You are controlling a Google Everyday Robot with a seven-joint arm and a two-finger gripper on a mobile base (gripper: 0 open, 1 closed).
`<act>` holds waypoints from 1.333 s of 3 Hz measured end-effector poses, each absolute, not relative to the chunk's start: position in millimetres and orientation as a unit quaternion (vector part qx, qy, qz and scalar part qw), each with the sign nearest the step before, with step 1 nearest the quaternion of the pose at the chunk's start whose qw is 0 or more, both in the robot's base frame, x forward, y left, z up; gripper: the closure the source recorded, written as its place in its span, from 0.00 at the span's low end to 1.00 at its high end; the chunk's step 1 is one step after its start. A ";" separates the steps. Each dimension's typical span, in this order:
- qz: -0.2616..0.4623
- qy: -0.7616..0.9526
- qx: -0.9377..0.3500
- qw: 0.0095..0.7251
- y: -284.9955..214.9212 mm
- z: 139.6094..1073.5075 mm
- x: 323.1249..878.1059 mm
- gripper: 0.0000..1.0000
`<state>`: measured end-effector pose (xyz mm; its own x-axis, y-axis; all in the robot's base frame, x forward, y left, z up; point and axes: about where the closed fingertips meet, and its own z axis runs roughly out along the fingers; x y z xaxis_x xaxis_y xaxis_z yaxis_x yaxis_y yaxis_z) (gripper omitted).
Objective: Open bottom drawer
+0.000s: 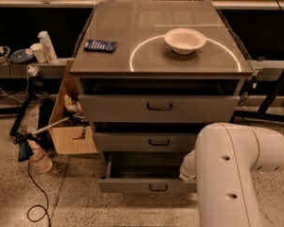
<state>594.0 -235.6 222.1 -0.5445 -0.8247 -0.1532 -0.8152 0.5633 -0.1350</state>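
The bottom drawer (132,185) of the grey metal cabinet stands pulled out toward me. Its low front carries a small black loop handle (157,187), and the plain grey tray (142,167) behind it shows. My white arm (241,174) fills the lower right and covers the drawer's right end. My gripper's tip is visible; it pokes out just left of the arm, down by the drawer's right side. The middle drawer (132,142) and the tall top drawer (118,108) sit slightly out above it.
A white bowl (184,40) and a dark blue flat item (100,45) lie on the cabinet top (146,18). A cardboard box (68,136) with clutter stands to the cabinet's left. A black cable (35,207) and a clamp tool (26,141) lie on the floor at left.
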 end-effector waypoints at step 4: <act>-0.019 0.876 -0.470 0.105 -211.1 163.0 635.3 1.00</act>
